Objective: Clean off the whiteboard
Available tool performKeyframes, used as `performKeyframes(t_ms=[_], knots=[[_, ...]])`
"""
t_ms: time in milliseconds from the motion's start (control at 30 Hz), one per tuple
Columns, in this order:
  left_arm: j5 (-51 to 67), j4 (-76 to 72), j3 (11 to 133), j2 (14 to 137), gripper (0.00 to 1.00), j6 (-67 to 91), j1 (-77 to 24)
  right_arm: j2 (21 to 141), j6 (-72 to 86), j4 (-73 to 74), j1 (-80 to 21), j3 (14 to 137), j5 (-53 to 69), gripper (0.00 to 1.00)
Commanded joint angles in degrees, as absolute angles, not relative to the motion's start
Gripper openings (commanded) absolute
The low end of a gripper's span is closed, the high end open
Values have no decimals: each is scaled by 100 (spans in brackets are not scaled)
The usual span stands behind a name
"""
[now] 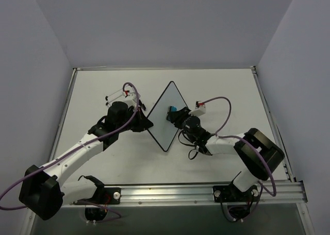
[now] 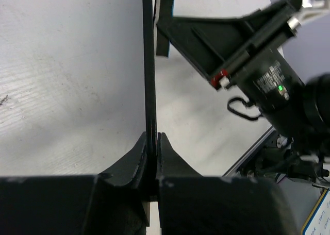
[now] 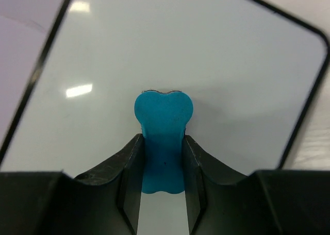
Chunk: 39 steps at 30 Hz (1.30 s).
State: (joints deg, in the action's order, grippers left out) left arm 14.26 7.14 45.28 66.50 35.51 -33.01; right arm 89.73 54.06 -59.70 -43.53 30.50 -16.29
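Whiteboard (image 1: 164,131) above white table (image 1: 232,90): left tool (image 2: 152,139) clamps its edge, right tool (image 3: 162,142) grips eraser (image 3: 163,110).

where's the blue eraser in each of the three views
Top external: blue eraser at picture centre, at the whiteboard face.
Left wrist: top centre, side-on, mostly dark with a thin blue edge.
Right wrist: centre, clamped in the right tool, its tip at the board.
Shared landmark: the whiteboard's black frame, which is a diamond from above, an edge-on line in the left wrist view and a border in the right wrist view.
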Motion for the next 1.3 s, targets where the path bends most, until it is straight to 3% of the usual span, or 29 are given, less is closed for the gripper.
performKeyframes(t_ms=[0, 167, 300, 533, 833, 967, 1267], knots=[[2487, -9, 4641, 6513, 2, 3823, -3516, 9473, 5221, -6126, -3667, 2970, -468, 0], [2522, -9, 4667, 6469, 2, 3779, -3507, 10414, 5256, -6732, -2875, 3138, 1096, 0], [2452, 430, 4790, 6364, 2, 3534, -3498, 10328, 5142, -6575, -2392, 3085, 1266, 0], [2171, 993, 5036, 6205, 2, 3217, -3437, 8292, 3895, -3690, -2303, 3497, 406, 0], [1741, 1292, 5212, 6100, 2, 3024, -3366, 7568, 2629, -862, -1680, 4438, -386, 0], [1617, 1450, 5265, 5994, 2, 2962, -3349, 7962, 2095, -414, -977, 4807, -115, 0], [1713, 1740, 5361, 5810, 2, 2839, -3287, 9711, 1117, 817, -888, 6256, -210, 5]])
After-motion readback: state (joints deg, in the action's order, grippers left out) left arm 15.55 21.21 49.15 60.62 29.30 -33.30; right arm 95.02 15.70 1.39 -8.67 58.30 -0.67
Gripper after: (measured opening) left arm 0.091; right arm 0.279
